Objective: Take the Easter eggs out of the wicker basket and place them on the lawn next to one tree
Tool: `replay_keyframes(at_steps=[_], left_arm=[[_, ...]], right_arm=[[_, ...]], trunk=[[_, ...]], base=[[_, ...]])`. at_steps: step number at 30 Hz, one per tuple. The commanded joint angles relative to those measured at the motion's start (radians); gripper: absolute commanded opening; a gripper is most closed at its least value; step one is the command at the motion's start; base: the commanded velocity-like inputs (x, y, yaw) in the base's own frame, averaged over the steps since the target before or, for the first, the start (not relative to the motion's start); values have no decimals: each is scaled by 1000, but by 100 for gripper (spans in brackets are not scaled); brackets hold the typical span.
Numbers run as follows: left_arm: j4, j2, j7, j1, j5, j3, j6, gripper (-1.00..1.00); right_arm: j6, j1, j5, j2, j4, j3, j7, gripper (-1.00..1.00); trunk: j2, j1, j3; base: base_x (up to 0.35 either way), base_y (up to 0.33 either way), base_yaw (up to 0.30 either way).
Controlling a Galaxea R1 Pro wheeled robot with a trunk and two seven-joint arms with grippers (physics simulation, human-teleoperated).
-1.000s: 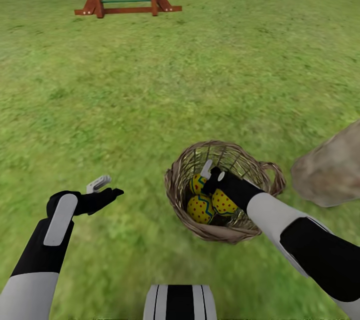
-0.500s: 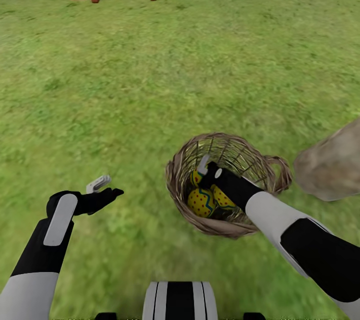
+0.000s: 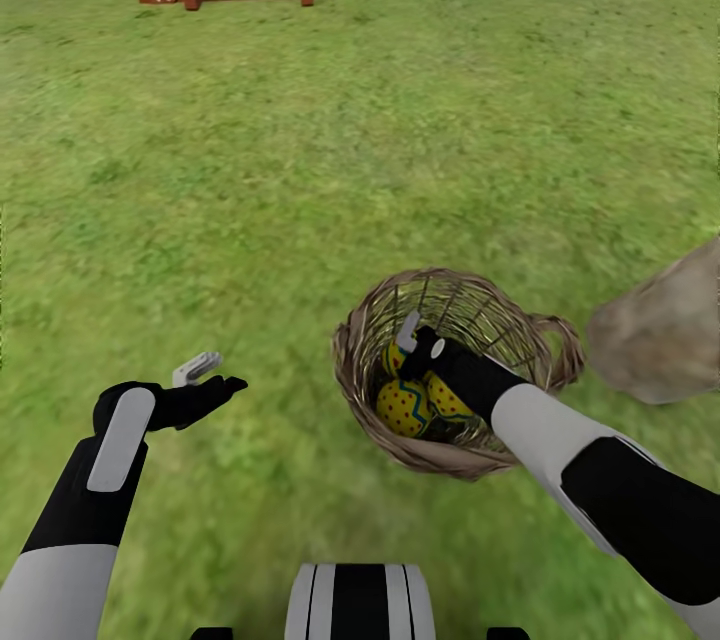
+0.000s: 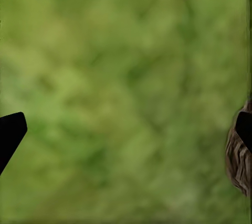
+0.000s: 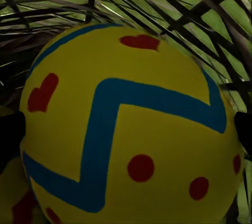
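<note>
Easter eggs (image 3: 405,405) in the wicker basket (image 3: 365,375) on the lawn (image 3: 300,170), right fingers (image 3: 408,335) among them.

One egg (image 5: 123,129) sits between the right fingers, whose dark tips flank it spread apart; contact is unclear. The arm hides part of the eggs. The left fingers (image 3: 205,375) hang apart over grass, the basket's edge just beside one tip (image 4: 244,129).

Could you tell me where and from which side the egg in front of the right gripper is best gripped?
Probably across its rounded middle, from above through the open top of the wicker basket. The Easter egg lies deep inside, ringed by woven walls, so a sideways approach looks blocked. The right gripper is already inside the basket, with a fingertip showing at each flank of the egg.
</note>
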Motion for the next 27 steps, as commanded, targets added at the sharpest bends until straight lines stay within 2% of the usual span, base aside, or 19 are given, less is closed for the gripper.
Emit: replay_keyframes(at_steps=[1, 27], left_arm=[[-1, 0, 10, 0, 11, 1, 3, 100], [1, 0, 13, 0, 7, 2, 4, 100]], right_arm=[[4, 0, 13, 0, 58, 2, 5, -100], [3, 0, 13, 3, 63, 2, 4, -100]], trunk=[[0, 0, 3], [6, -12, 104]], base=[[0, 0, 0], [0, 0, 0]])
